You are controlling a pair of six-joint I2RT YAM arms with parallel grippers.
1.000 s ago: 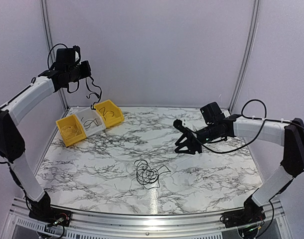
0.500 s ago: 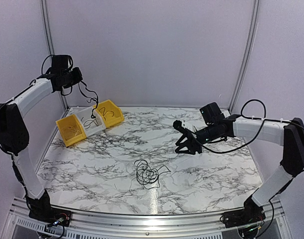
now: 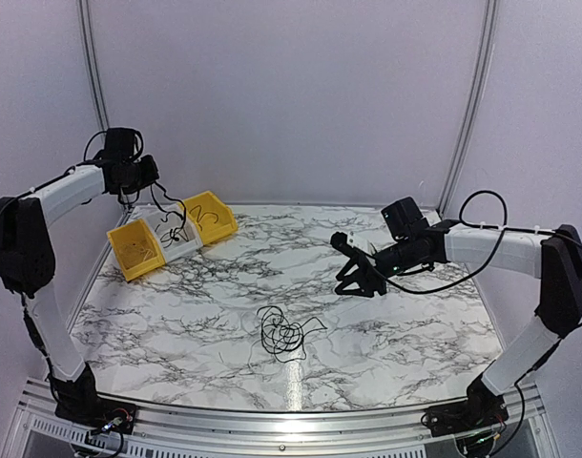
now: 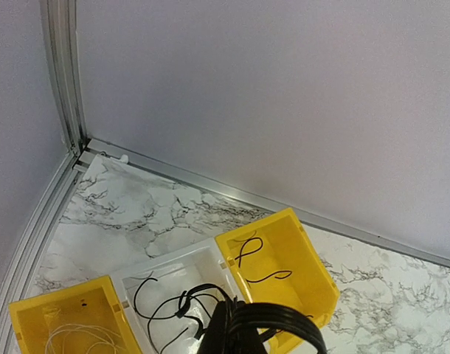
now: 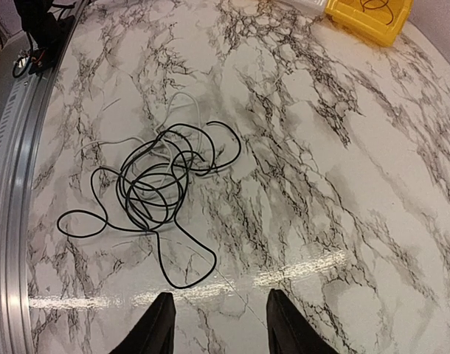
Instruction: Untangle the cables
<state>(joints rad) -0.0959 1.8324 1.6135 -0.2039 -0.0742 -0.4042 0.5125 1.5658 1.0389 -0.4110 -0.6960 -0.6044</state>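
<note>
Hanging from the clamped left tool, a cable is to be lowered into the white bin; right tool half-parted, empty.

Marble table with cables, bins

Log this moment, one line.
left tool: shut on cable, hanging into white bin | right tool: open, above table | tangle: on table

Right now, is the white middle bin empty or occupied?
Occupied: a black cable loops inside the white bin, its upper end pinched in the left gripper.
</note>
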